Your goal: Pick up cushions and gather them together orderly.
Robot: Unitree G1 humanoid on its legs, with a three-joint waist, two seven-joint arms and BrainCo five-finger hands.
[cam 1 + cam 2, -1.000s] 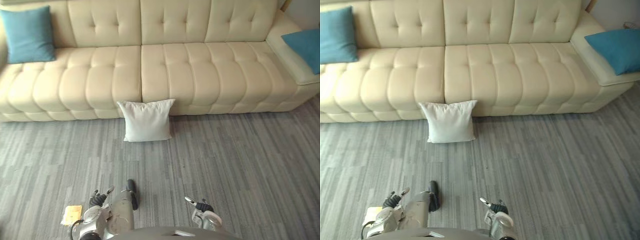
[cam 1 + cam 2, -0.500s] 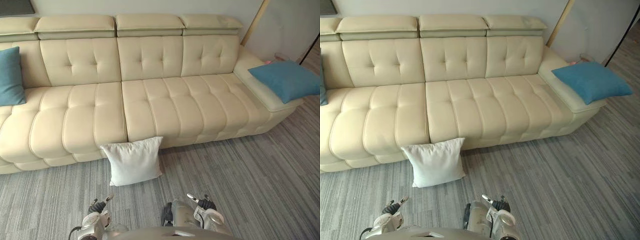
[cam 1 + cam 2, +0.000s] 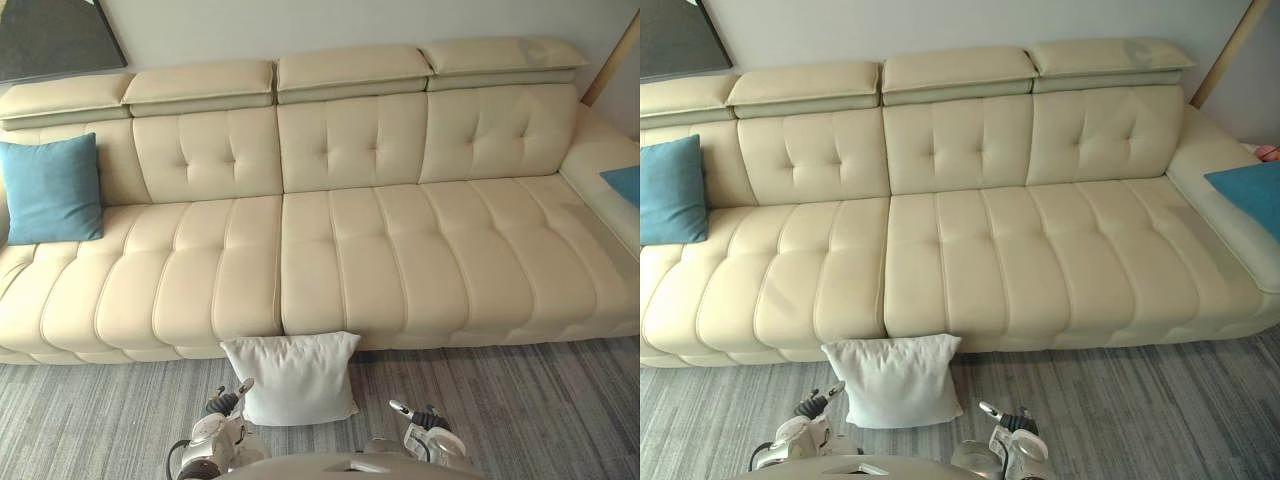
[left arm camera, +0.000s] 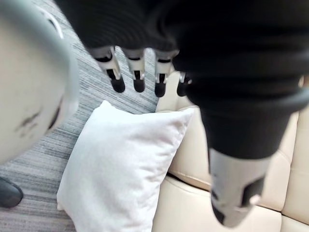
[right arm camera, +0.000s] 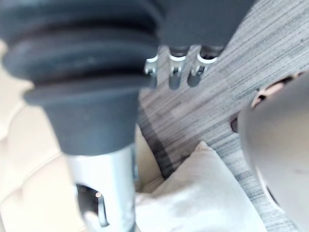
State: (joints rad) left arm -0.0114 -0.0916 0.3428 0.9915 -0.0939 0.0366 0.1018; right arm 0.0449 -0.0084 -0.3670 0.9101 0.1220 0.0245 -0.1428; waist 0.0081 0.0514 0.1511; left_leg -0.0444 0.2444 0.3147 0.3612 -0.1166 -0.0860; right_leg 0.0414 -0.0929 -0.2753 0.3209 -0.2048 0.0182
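Closer to the sofa, white cushion within reach

The white cushion (image 3: 295, 378) leans on the floor (image 3: 540, 400) against the sofa (image 3: 330, 270) front, and the view has closed in on it. It now lies just ahead of the left hand (image 3: 222, 408) and right hand (image 3: 420, 420), whose fingers are relaxed, wide and empty. A blue cushion (image 3: 52, 190) waits at each sofa end, so gathering looks barely begun.

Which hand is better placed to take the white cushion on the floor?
Probably the left hand: it hovers open beside the white cushion, while the right hand, also open, sits clearly apart from it.
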